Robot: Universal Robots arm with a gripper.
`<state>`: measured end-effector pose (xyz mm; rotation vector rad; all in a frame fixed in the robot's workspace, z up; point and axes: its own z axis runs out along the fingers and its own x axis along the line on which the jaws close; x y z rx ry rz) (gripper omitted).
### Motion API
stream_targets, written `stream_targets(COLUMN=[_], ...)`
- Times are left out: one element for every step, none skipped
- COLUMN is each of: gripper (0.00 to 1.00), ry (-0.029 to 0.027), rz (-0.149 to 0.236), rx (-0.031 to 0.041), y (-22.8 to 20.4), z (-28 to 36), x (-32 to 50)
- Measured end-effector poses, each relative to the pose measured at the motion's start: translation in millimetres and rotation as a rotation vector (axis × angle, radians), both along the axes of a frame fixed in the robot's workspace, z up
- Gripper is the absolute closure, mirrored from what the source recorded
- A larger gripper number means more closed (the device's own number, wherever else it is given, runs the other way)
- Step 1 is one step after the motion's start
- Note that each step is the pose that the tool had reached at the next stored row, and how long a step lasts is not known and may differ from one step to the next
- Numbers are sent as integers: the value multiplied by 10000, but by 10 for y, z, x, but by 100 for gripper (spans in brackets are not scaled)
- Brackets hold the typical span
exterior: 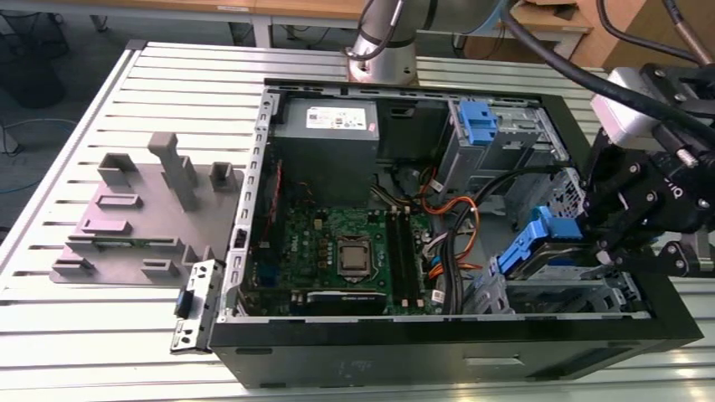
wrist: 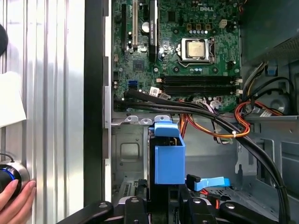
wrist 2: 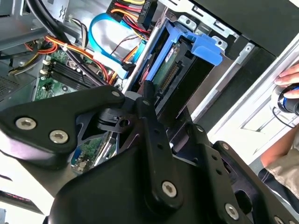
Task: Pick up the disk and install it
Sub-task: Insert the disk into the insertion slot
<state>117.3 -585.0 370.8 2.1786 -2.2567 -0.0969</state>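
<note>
Gripper grasps disk at open computer case

The gripper (exterior: 607,249), jaws clamped on the disk (exterior: 544,243), holds it tilted at the drive bay (exterior: 558,295) in the near corner of the computer case (exterior: 447,356), at the exterior view's right. A hand (wrist: 14,200) touches a round button (wrist: 9,175) beside the case.

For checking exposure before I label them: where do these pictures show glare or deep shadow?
Exterior view: the table glares pale, the case interior lies dimmer. First wrist view: the table washes out white; the blue frame of the disk is evenly lit. Second wrist view: the gripper looks nearly black.
</note>
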Motion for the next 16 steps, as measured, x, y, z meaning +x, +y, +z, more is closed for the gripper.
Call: stream_targets(gripper=[65, 65, 65, 65, 65, 65, 65, 65, 65, 65, 65, 65, 65, 65, 65, 64], ry=[0, 0, 0, 1, 2, 2, 2, 2, 4, 4, 4, 5, 5, 5, 3, 3], rz=[0, 1, 1, 1, 1, 1, 1, 1, 0, 1, 0, 0, 0, 0, 1, 0], rx=[-2, -7, -10, -9, -5, -3, -7, -5, -10, -26, -29, -29, -29, -29, -26, -11], y=[-2, -3, -3, -4, -6, -7, -7, -8, -8, -8, -8, -8, -8, -8, -8, -9], z=[-17, -33, -49, -67, -87, -107, -125, -144, -159, -163, -163, -163, -164, -163, -165, -174], x=[0, 0, 0, 1, 1, 0, 0, 0, 0, 0, 0, 0, 0, 0, 0, 0])
